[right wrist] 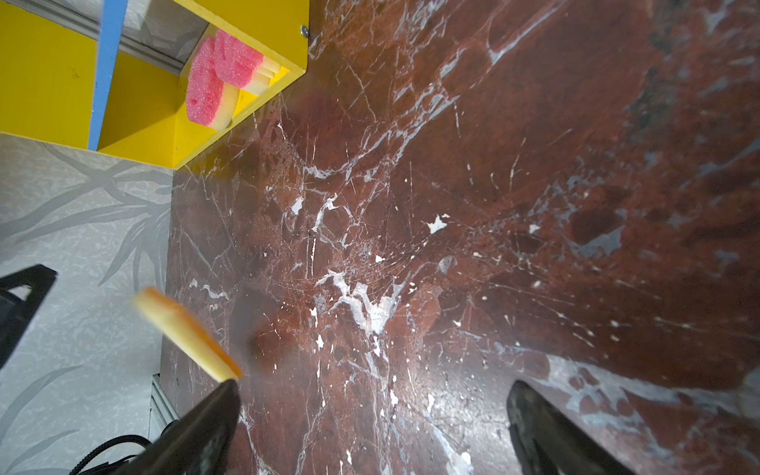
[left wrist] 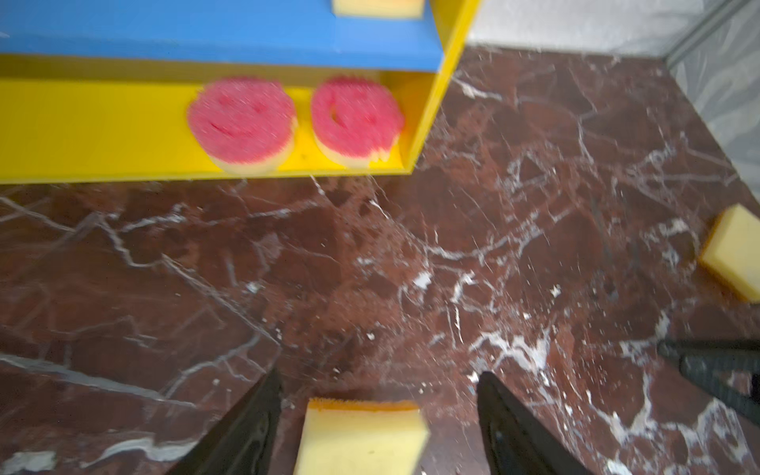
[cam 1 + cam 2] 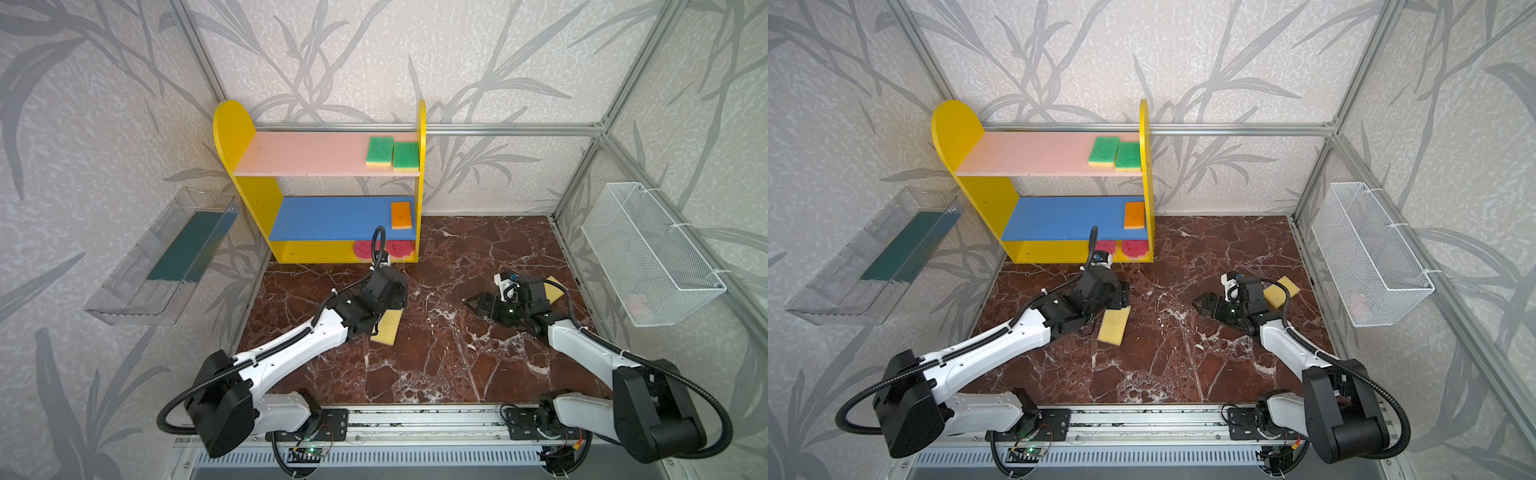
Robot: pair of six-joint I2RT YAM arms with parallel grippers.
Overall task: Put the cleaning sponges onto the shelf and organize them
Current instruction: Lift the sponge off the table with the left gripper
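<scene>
Spreading across the whole cell, a red marble tabletop (image 3: 436, 365) carries a yellow shelf (image 3: 249, 195) set against the back wall, with two white-and-black arms reaching in from the near rail. The left gripper (image 2: 380, 372) hangs high over the marble in front of the shelf. Its fingers (image 2: 251, 427) are apart and well above a yellow sponge (image 2: 362, 440) that lies flat on the marble (yellow side up, an orange edge showing at its far end). The right gripper (image 1: 374, 386) points toward the middle of the table over bare marble, jaws wide and holding nothing. Just behind that arm's wrist, a second yellow sponge (image 3: 1281, 291) lies on the marble. On the shelf, two green-faced sponges (image 3: 380, 151) sit close side by side at the right end of the pink upper board. One orange-faced sponge (image 3: 401, 215) lies at the right end of the blue middle board. Two round pink sponges (image 2: 242, 123) rest side by side on the yellow base beneath it.
</scene>
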